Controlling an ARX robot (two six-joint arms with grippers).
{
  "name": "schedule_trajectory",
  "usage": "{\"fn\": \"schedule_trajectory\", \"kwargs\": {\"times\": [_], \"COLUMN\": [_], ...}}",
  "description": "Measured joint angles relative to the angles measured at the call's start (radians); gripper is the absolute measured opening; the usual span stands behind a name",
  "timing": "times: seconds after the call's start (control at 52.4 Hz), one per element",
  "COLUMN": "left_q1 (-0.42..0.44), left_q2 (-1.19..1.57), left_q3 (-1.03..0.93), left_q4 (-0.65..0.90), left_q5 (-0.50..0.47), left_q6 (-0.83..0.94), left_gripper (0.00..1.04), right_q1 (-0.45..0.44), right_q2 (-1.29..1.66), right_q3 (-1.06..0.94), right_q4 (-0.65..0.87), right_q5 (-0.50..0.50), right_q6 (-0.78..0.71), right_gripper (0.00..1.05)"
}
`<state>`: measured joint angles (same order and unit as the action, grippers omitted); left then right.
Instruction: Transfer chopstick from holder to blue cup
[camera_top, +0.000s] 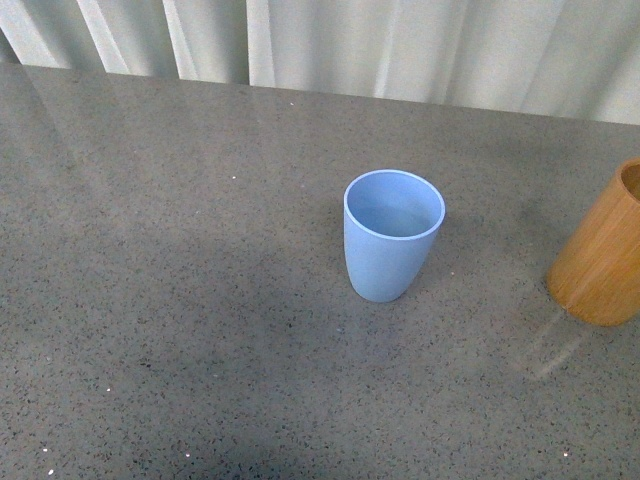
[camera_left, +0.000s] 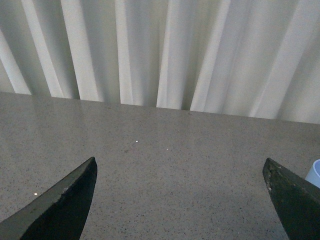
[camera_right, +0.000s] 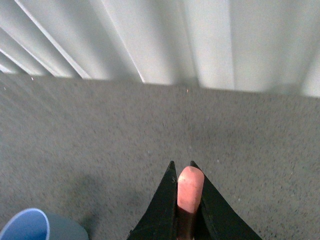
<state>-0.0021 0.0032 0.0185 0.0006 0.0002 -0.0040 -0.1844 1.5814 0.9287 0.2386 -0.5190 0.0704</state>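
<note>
The light blue cup (camera_top: 393, 235) stands upright and empty near the middle of the grey table. The orange-brown holder (camera_top: 606, 250) is cut off by the front view's right edge. Neither arm appears in the front view. In the right wrist view my right gripper (camera_right: 182, 166) is shut on the pinkish-red chopstick (camera_right: 190, 187), whose rounded end pokes out between the black fingers; the blue cup (camera_right: 30, 227) shows at that picture's corner, apart from the gripper. My left gripper (camera_left: 180, 172) is open over bare table, with a sliver of the blue cup (camera_left: 315, 174) at the edge.
A pale pleated curtain (camera_top: 400, 45) hangs behind the table's far edge (camera_top: 300, 90). The speckled grey tabletop (camera_top: 180, 300) stretches wide to the left of the cup.
</note>
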Motion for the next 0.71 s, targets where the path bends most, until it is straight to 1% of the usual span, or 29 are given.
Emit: {"fn": "schedule_trajectory", "kwargs": {"times": [0.095,0.191,0.248,0.324,0.401,0.515,0.61,0.706], "left_q1": [0.0,0.0,0.0,0.0,0.0,0.0,0.0,0.0], "left_q2": [0.0,0.0,0.0,0.0,0.0,0.0,0.0,0.0], "left_q3": [0.0,0.0,0.0,0.0,0.0,0.0,0.0,0.0], "left_q4": [0.0,0.0,0.0,0.0,0.0,0.0,0.0,0.0], "left_q5": [0.0,0.0,0.0,0.0,0.0,0.0,0.0,0.0], "left_q6": [0.0,0.0,0.0,0.0,0.0,0.0,0.0,0.0], "left_gripper": [0.98,0.98,0.98,0.98,0.98,0.98,0.98,0.98], "right_q1": [0.016,0.066,0.117,0.207,0.303,0.423,0.508,0.558], "right_q2": [-0.114,-0.183,-0.206,-0.203,-0.164,-0.079,-0.014,0.03], "right_q3": [0.061,0.078,0.076,0.06,0.038,0.019,0.018,0.034], "right_q4": [-0.019,-0.006,0.009,0.048,0.091,0.141,0.171,0.183], "right_q5": [0.027,0.081,0.125,0.183,0.241,0.303,0.329,0.352], "right_q6": [0.043,0.071,0.08,0.082,0.079,0.077,0.08,0.084], "right_gripper": [0.02,0.02,0.02,0.02,0.02,0.02,0.02,0.02]}}
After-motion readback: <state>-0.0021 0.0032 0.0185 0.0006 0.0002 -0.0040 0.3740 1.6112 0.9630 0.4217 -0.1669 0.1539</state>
